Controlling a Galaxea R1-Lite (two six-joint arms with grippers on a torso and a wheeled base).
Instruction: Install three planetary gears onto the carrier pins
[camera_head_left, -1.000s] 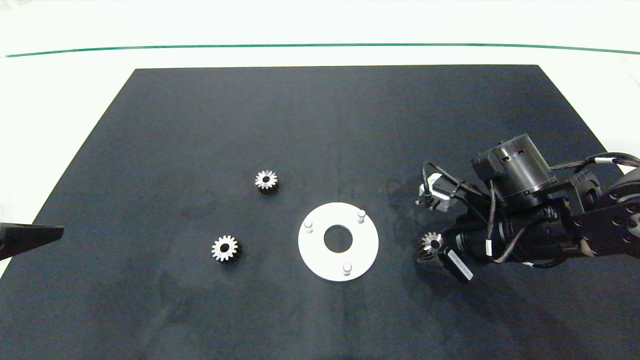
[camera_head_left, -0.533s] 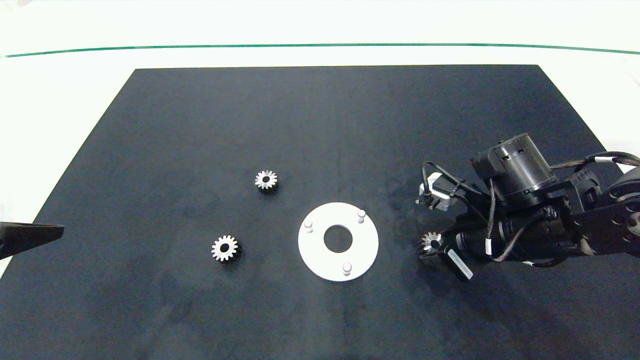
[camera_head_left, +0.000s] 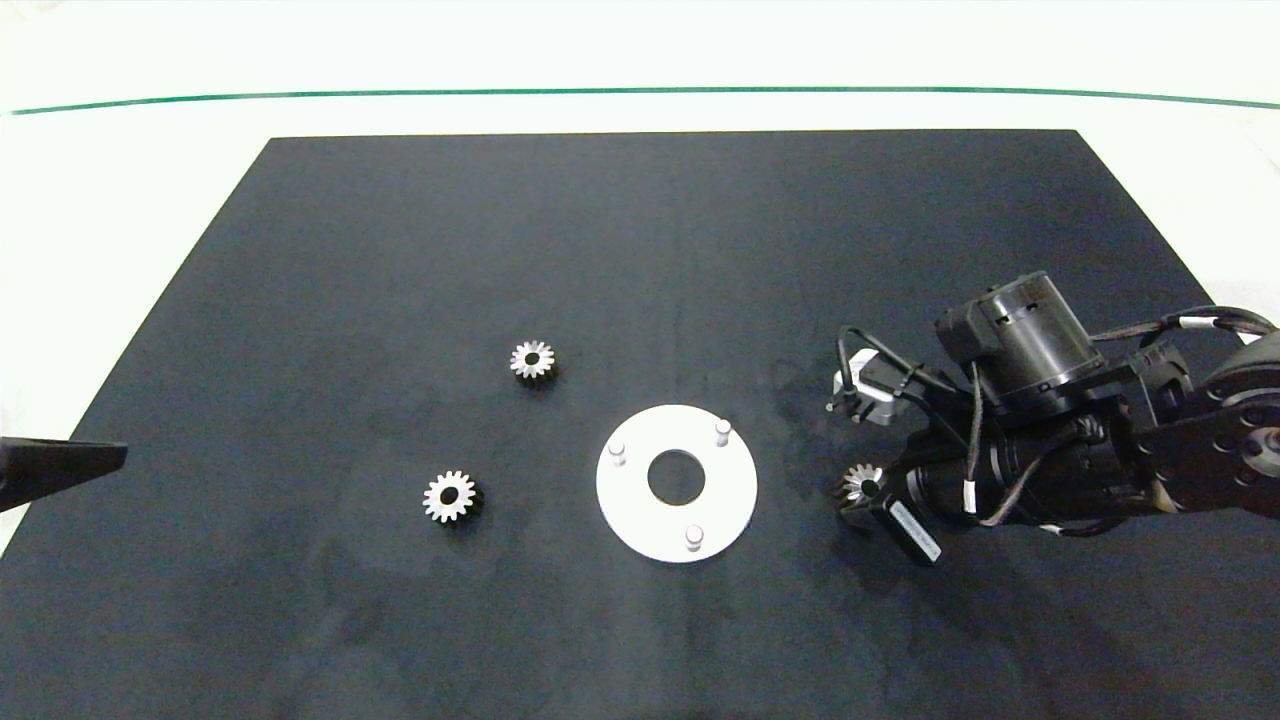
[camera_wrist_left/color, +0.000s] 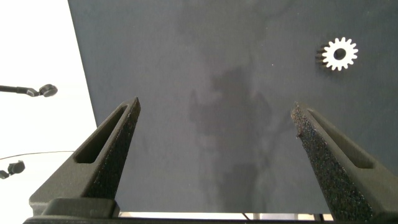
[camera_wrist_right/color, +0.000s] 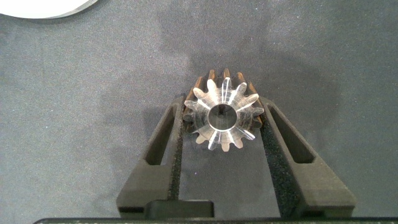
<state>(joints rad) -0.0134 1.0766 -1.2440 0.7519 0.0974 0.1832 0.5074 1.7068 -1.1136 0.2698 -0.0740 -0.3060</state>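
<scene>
My right gripper (camera_head_left: 856, 492) is shut on one planetary gear (camera_head_left: 862, 482), its fingers (camera_wrist_right/color: 168, 134) pressing both toothed sides (camera_wrist_right/color: 222, 118) just above the black mat, right of the white disc (camera_head_left: 625, 495). The three carrier pins (camera_head_left: 722, 430) (camera_head_left: 617, 450) (camera_head_left: 693, 537) stand bare on that disc. Two other gears lie flat on the mat left of the disc, one farther back (camera_head_left: 532, 360) and one nearer (camera_head_left: 451, 496). My left gripper (camera_head_left: 100, 462) is parked open at the mat's left edge; its wrist view shows one gear (camera_wrist_left/color: 339, 53) far ahead of the fingers.
The black mat (camera_head_left: 640, 250) covers most of the white table; a green line (camera_head_left: 640, 91) runs along the far side. The disc's edge (camera_wrist_right/color: 50, 6) shows in the right wrist view, ahead of the held gear.
The right arm has barely moved, its gear still in the same place. The left arm, disc and the two loose gears have not moved.
</scene>
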